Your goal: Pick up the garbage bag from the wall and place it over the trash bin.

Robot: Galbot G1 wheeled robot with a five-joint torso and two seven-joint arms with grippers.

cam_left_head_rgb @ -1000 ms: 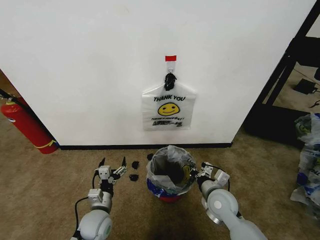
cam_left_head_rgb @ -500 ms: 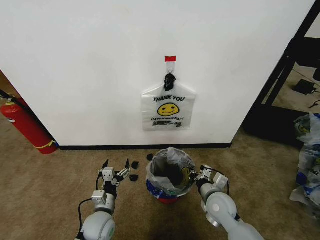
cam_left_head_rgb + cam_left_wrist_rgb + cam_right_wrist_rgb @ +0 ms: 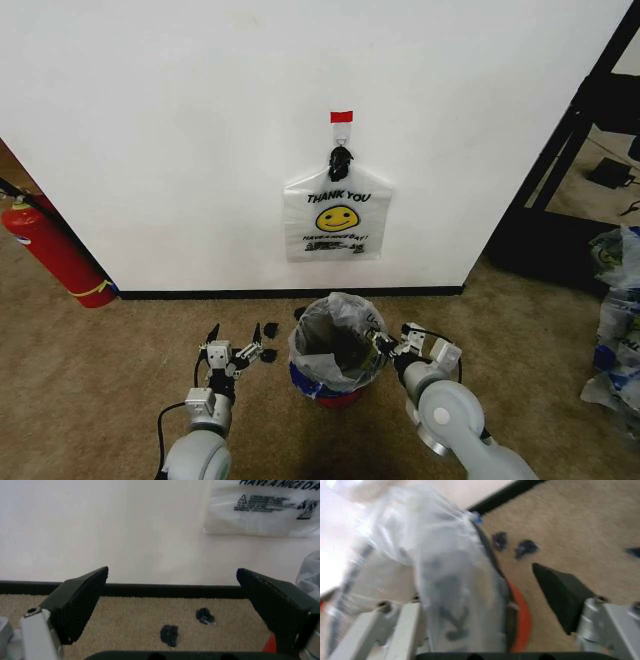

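The garbage bag point(image 3: 335, 344) is draping the trash bin point(image 3: 336, 385), its rim lying between the right gripper's point(image 3: 390, 345) spread fingers, while the left gripper point(image 3: 238, 340) is hovering spread just beside.

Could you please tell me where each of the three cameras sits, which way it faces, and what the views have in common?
Head view: on the robot's head, facing forward and down at the wall, the garbage bag over the trash bin; both arms show.
Left wrist view: low, facing the wall's baseboard between the open left pincer.
Right wrist view: at the bin, the open right pincer astride its bagged rim.
Shared: black scraps on the carpet appear in all three.
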